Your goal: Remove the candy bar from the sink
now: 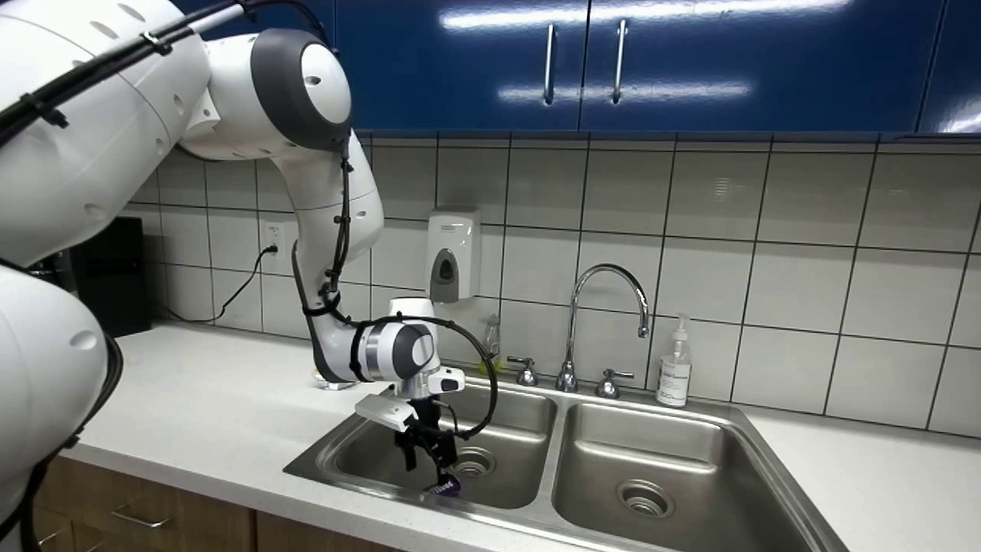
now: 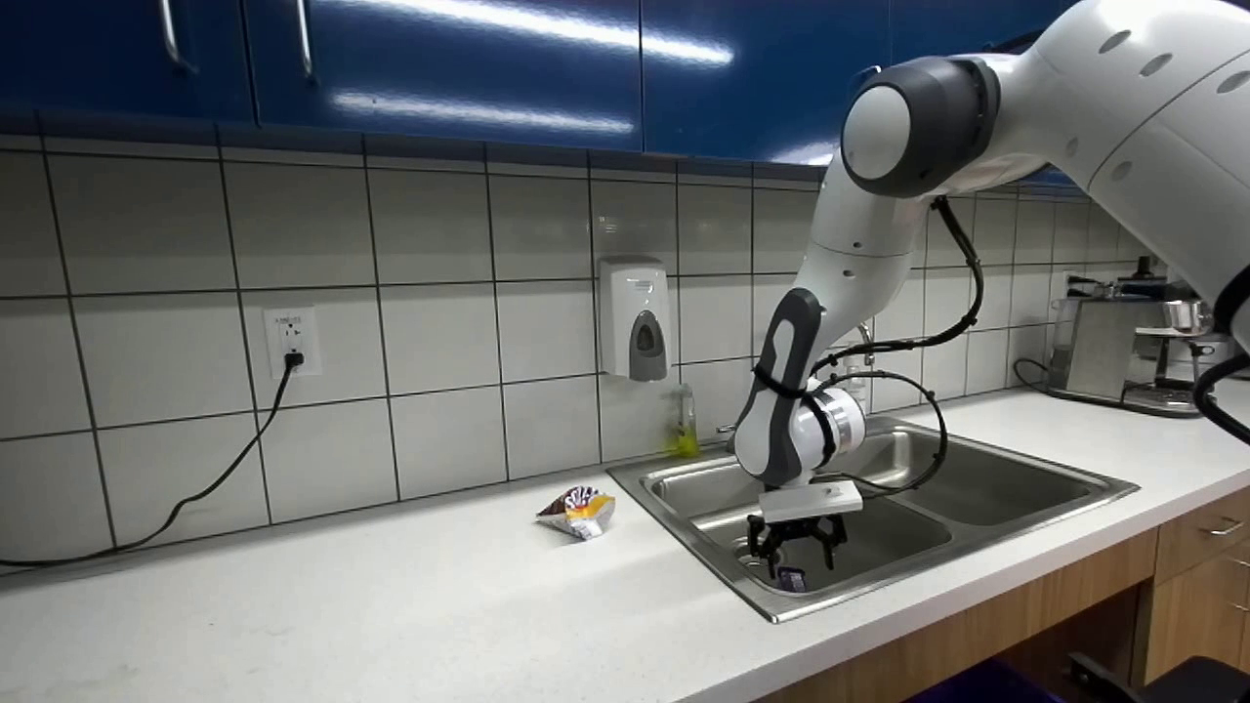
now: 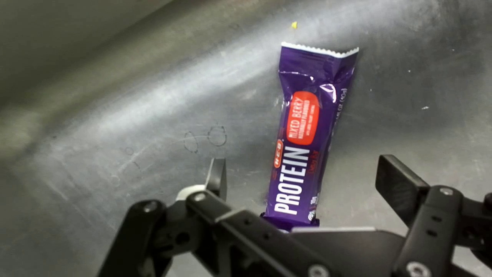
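Observation:
The candy bar is a small purple wrapped bar in the basin of the steel sink below the arm, near its front wall. It also shows in an exterior view. In the wrist view the candy bar lies flat on the basin floor, with white lettering and an orange-red patch. My gripper is open, its fingers on either side of the bar and apart from it. The bar's lower end is partly hidden behind the gripper. My gripper shows above the bar in both exterior views.
The chrome faucet and its handles stand behind the basins. A clear pump bottle and a yellow-green bottle stand by the wall. A crumpled wrapper lies on the counter beside the sink. A basin divider separates the basins.

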{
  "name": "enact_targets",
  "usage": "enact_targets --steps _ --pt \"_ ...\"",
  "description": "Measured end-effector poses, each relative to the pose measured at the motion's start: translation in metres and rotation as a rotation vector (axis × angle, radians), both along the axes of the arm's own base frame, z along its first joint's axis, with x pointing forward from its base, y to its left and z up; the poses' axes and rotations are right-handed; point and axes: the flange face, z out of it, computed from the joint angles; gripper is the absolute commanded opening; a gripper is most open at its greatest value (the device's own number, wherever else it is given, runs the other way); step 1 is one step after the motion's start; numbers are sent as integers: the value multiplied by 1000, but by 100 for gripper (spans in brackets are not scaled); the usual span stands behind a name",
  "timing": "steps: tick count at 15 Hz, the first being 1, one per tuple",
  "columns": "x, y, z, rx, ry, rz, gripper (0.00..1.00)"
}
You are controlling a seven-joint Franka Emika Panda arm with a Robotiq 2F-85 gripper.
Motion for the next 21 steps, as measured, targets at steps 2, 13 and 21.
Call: enact_targets --steps 2,13,21 --pt "0 0 0 0 0 0 100" --pt "-3 -2 -5 -5 10 -1 100" --pt "-7 -3 -18 -1 14 -16 100"
